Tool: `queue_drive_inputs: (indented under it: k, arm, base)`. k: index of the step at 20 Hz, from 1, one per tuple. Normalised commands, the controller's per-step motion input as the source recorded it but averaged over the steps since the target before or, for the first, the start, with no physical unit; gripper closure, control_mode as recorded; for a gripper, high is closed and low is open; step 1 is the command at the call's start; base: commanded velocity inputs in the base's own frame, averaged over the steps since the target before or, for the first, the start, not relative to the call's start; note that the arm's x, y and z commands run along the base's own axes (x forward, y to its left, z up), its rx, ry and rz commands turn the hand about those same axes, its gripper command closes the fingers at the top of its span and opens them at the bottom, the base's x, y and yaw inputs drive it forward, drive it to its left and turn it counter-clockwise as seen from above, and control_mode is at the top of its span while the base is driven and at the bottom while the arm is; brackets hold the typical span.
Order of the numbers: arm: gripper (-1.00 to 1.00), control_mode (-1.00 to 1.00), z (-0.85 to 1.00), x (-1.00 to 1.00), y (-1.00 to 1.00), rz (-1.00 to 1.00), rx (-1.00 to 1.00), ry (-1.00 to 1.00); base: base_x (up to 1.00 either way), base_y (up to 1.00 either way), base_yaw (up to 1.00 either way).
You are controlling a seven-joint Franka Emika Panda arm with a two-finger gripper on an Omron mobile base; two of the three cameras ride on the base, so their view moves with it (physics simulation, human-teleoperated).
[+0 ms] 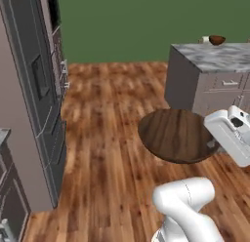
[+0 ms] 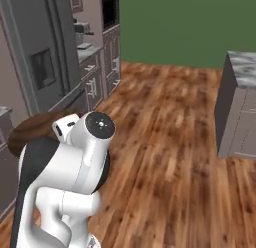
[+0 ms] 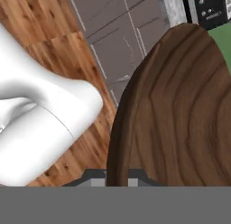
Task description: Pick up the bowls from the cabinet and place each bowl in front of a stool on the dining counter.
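From the left base view, a wide, shallow wooden bowl [image 1: 175,135] hangs in the air above the plank floor [image 1: 107,138], carried at the end of the white arm, whose hand meets its right rim; beyond it stands the dining counter [image 1: 215,58] with a second, deeper bowl [image 1: 216,39] already sitting on its marbled top at the far edge. From the right base view, the arm's white wrist blocks most of the carried bowl, whose dark rim [image 2: 35,127] peeks out to the left, well apart from the counter's end [image 2: 240,77]. From the hand view, the bowl's grained rim [image 3: 180,110] runs straight down into the gripper [image 3: 116,178], whose fingers are pinched narrowly on it. By my reading, one bowl is delivered and this one is in transit; it has yet to be set down at a stool.
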Motion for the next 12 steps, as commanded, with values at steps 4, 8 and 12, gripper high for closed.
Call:
queue_drive_inputs:
  k: [4, 8, 12]
  arm:
    - [1.0, 1.0, 0.0, 0.0, 0.0, 0.0, 0.0, 0.0]
    - [1.0, 1.0, 0.0, 0.0, 0.0, 0.0, 0.0, 0.0]
    - [1.0, 1.0, 0.0, 0.0, 0.0, 0.0, 0.0, 0.0]
  base:
    - [0.65, -0.04, -0.58]
    - [0.89, 0.0, -0.4]
    - [1.0, 0.02, -0.27]
